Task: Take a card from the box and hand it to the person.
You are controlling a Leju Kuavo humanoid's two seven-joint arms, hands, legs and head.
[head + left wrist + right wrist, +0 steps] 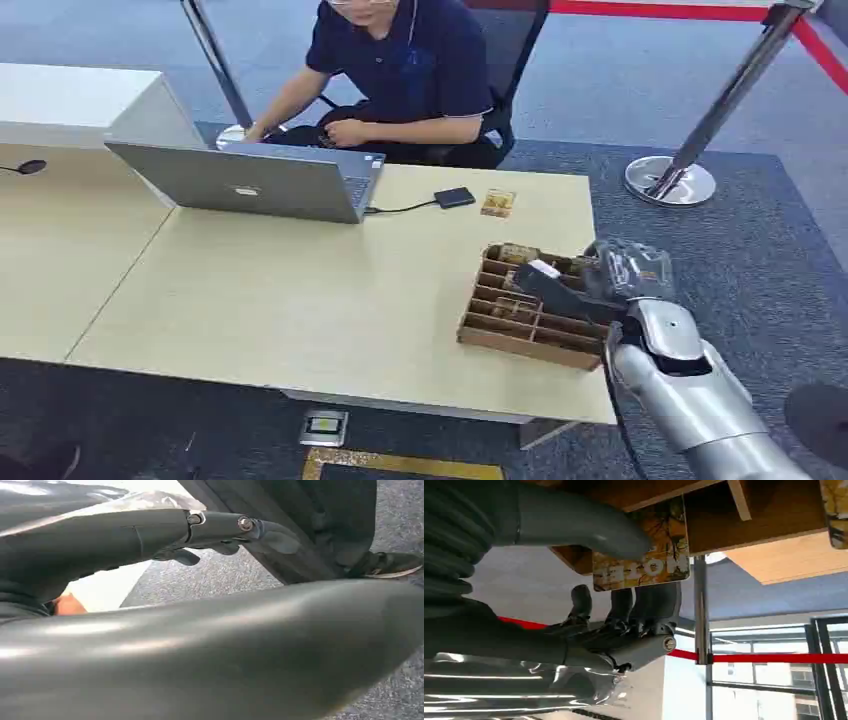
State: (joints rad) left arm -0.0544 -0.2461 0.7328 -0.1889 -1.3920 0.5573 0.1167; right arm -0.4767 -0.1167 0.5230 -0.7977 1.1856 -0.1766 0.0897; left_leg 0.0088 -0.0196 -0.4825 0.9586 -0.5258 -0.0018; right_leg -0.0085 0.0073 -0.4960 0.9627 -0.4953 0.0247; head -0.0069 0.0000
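The table (300, 300) carries the box (500, 325) near its right edge, and the person (400, 70) sits at the far side behind a laptop (250, 185), well apart from the box. The right hand (590, 285) is over the box and pinches a card (644, 555) between thumb and fingers at one end, so it could slip or snag on a divider as it lifts. The left hand (150, 535) hangs by the floor, fingers extended, holding nothing.
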